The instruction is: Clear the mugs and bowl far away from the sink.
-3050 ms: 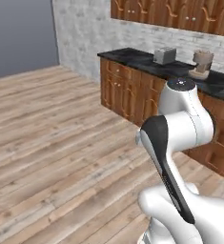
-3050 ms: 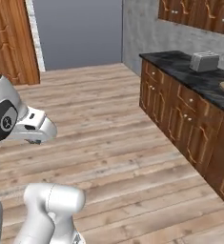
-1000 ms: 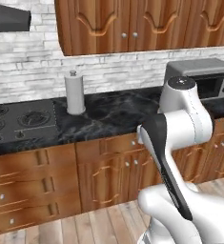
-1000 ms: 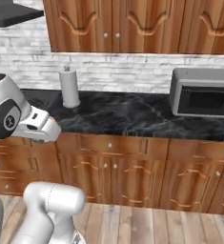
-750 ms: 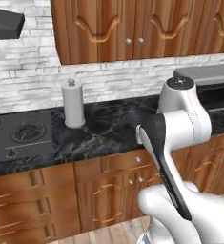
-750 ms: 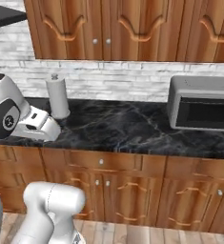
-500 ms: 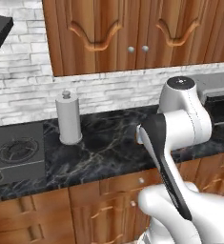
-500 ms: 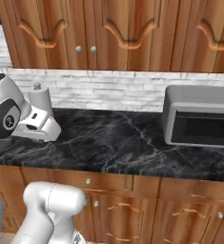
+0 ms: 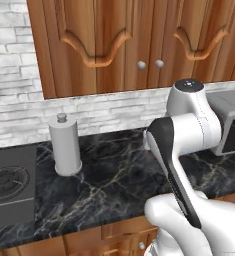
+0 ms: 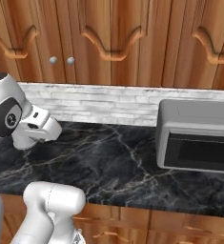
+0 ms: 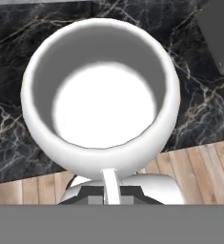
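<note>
Jaws closed on the handle of a mug (image 11: 101, 100), held above the black marble worktop (image 9: 119, 185). Paper towel roll (image 9: 65, 145) upright beside the stove (image 9: 9, 187); microwave (image 10: 197, 136) standing at the wall.

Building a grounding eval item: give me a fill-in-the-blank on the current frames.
1. The gripper is shut on the handle of a white ___.
2. Its inside is ___.
3. In the right base view, a grey ___ stands on the black marble counter.
4. The paper towel roll stands beside the ___.
Missing words: mug; empty; microwave; cooktop.
</note>
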